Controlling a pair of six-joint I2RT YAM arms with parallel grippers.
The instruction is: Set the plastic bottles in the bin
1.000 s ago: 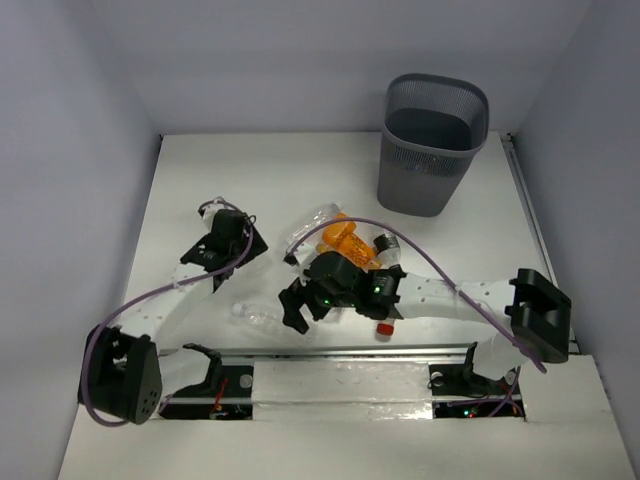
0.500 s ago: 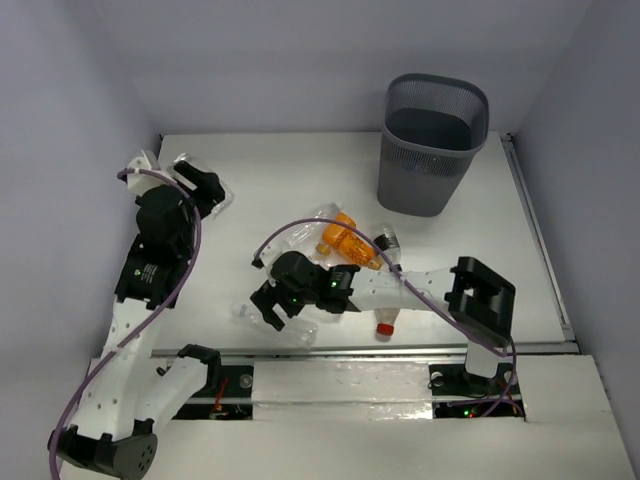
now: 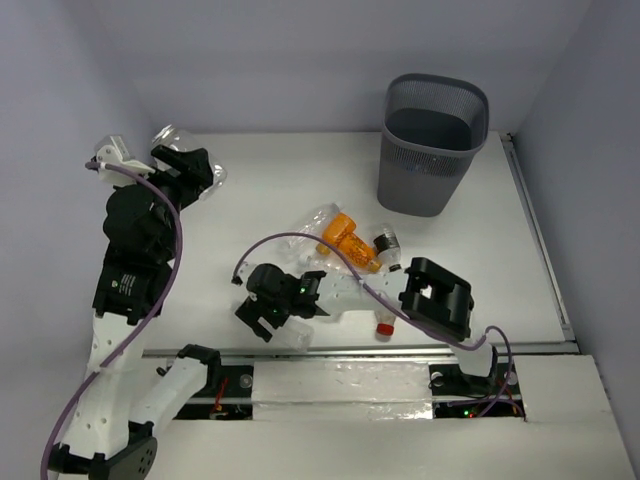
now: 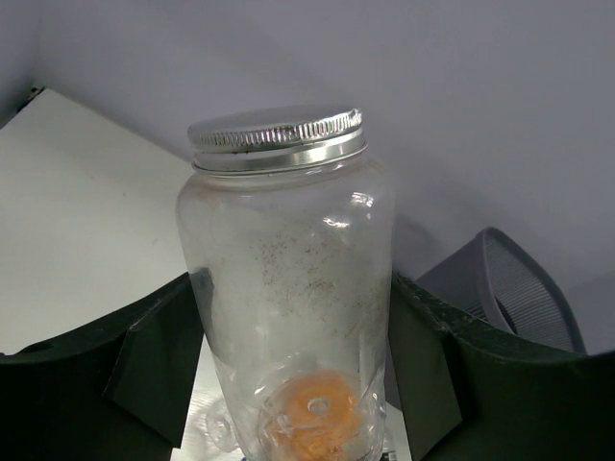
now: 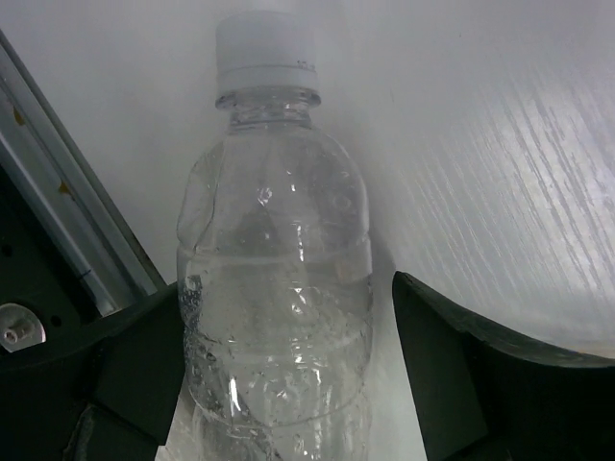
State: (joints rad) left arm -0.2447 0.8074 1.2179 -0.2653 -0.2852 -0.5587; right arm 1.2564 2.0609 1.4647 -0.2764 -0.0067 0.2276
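White table (image 3: pixel 480 270) carries a cluster of bottles (image 3: pixel 350 245) at centre; the bin (image 3: pixel 433 145) stands far right, no bottle visible inside. My left claw (image 3: pixel 185 168) grips a silver-lidded bottle (image 4: pixel 288 279) aloft, far left. My right claw (image 3: pixel 265 315) straddles a white-capped bottle (image 5: pixel 274 269), unclenched. Most work remains.

The clear silver-lidded jar (image 4: pixel 288 288) and the clear white-capped bottle (image 5: pixel 274 288) are each cut off at 6 o'clock. The dark grey mesh bin (image 4: pixel 514 283) is partly hidden by a black pincer finger (image 4: pixel 480 384).
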